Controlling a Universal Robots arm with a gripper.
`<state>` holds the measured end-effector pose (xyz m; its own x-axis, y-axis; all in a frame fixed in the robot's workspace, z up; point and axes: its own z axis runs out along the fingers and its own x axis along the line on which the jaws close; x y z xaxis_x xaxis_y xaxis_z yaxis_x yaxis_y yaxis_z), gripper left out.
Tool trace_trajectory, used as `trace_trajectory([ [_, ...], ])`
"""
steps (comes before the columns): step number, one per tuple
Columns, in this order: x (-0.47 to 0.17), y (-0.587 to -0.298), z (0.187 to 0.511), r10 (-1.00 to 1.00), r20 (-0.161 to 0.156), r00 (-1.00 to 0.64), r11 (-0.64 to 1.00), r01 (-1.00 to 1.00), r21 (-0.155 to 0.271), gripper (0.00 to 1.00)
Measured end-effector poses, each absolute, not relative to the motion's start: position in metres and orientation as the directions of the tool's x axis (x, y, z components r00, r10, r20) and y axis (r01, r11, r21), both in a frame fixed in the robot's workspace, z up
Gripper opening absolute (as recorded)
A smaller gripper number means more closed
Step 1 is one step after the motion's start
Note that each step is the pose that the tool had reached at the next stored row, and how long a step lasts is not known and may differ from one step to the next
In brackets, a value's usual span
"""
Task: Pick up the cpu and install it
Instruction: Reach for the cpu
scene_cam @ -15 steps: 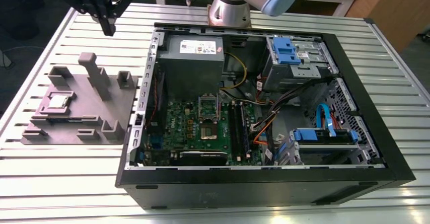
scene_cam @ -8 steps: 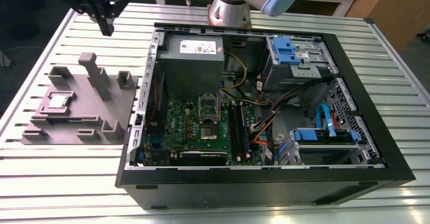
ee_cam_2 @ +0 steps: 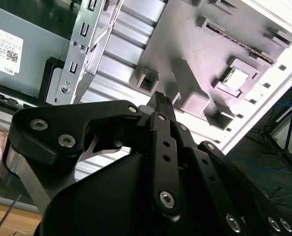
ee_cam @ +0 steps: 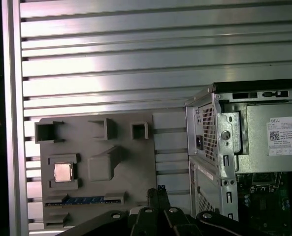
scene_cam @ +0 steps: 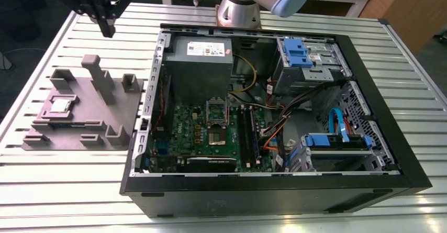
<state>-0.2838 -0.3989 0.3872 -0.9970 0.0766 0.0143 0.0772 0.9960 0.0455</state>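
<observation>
Pincer (scene_cam: 108, 30), pressed together and empty, hung above the counter (scene_cam: 42, 50) near the far side of the grey fixture (scene_cam: 84, 112). The cpu (scene_cam: 59, 105) lay flat in a square recess of that fixture. It was nearer the camera and toward the exterior view's left of the pincer, well apart from it.
</observation>
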Motion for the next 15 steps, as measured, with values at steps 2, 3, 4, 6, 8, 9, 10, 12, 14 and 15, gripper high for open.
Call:
trace_trajectory([
  [2, -0.2849, -0.3990, 0.3871, 0.077, 0.014, -0.997, 0.996, 0.077, 0.045, 0.10],
  [3, -0.2855, -0.3990, 0.3870, 0.077, 0.015, -0.997, 0.996, 0.077, 0.045, 0.10],
  [4, -0.2861, -0.3989, 0.3870, 0.077, 0.015, -0.997, 0.996, 0.077, 0.045, 0.10],
  [6, -0.2873, -0.3989, 0.3869, 0.077, 0.015, -0.997, 0.996, 0.077, 0.045, 0.10],
  [8, -0.2884, -0.3989, 0.3868, 0.077, 0.015, -0.997, 0.996, 0.077, 0.045, 0.10],
  [9, -0.2888, -0.3989, 0.3868, 0.077, 0.015, -0.997, 0.996, 0.077, 0.045, 0.10],
  [10, -0.2889, -0.3989, 0.3868, 0.077, 0.015, -0.997, 0.996, 0.077, 0.045, 0.10],
  [12, -0.2894, -0.3989, 0.3868, 0.077, 0.015, -0.997, 0.996, 0.077, 0.045, 0.10],
  [14, -0.2896, -0.3989, 0.3868, 0.077, 0.015, -0.997, 0.996, 0.077, 0.045, 0.10],
  [15, -0.2899, -0.3989, 0.3868, 0.077, 0.015, -0.997, 0.996, 0.077, 0.045, 0.10],
])
